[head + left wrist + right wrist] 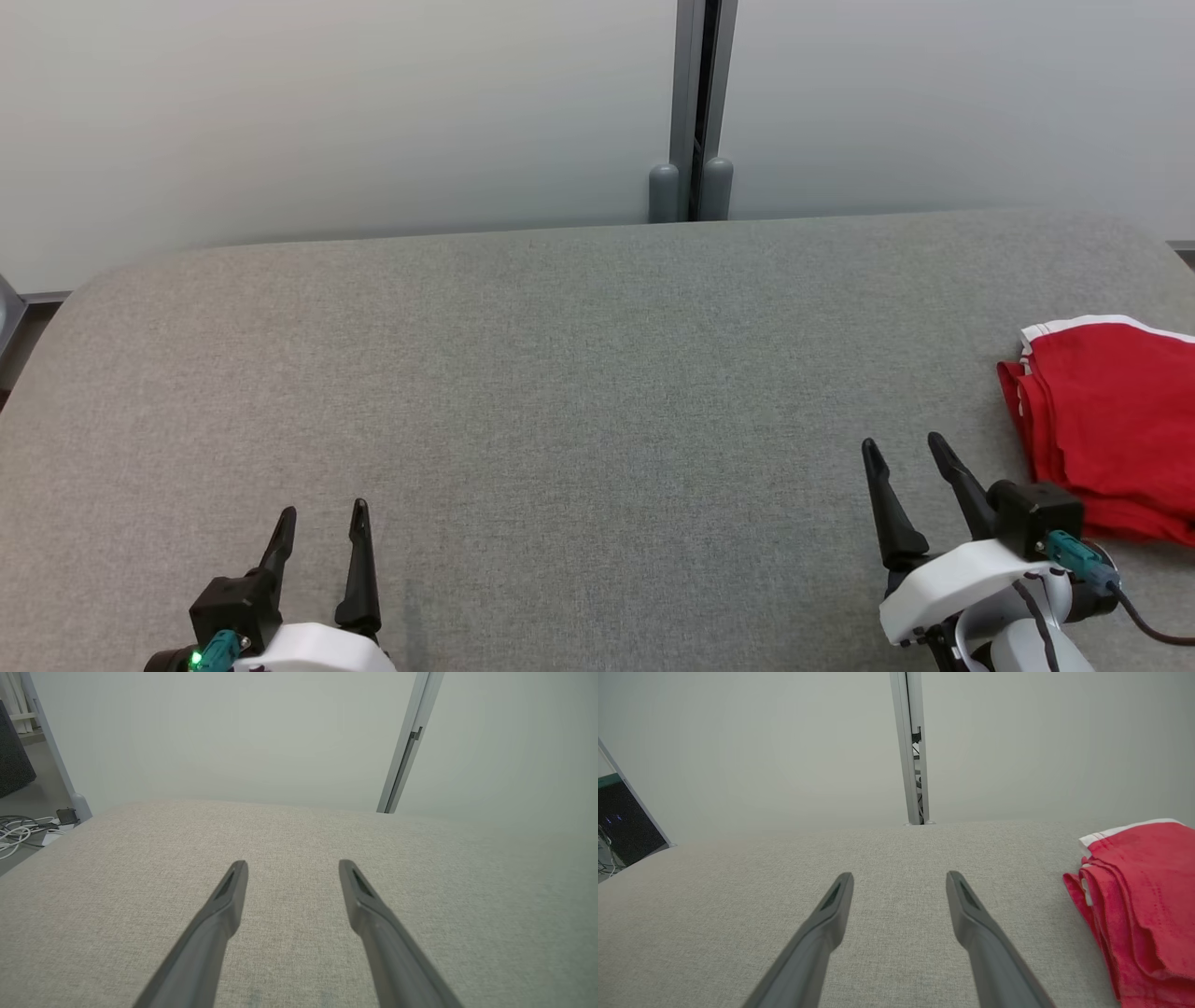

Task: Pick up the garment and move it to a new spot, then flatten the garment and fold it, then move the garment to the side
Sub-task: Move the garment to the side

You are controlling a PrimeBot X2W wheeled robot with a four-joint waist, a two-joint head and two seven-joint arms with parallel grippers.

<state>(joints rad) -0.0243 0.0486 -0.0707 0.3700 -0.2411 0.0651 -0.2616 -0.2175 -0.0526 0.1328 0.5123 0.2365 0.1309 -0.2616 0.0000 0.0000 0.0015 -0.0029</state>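
Garment (1111,420), one, apparently folded, near right tool (904,444).

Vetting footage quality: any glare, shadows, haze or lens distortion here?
Head view: soft even light, no glare, faint shadow beside the left gripper. Left wrist view: table looks warmer, far edge bowed, right side hazy. Right wrist view: garment sharp, cropped by the frame.

Grey fabric tabletop (560,373), pale wall panels (327,112), metal post (686,93), floor cables (14,833)
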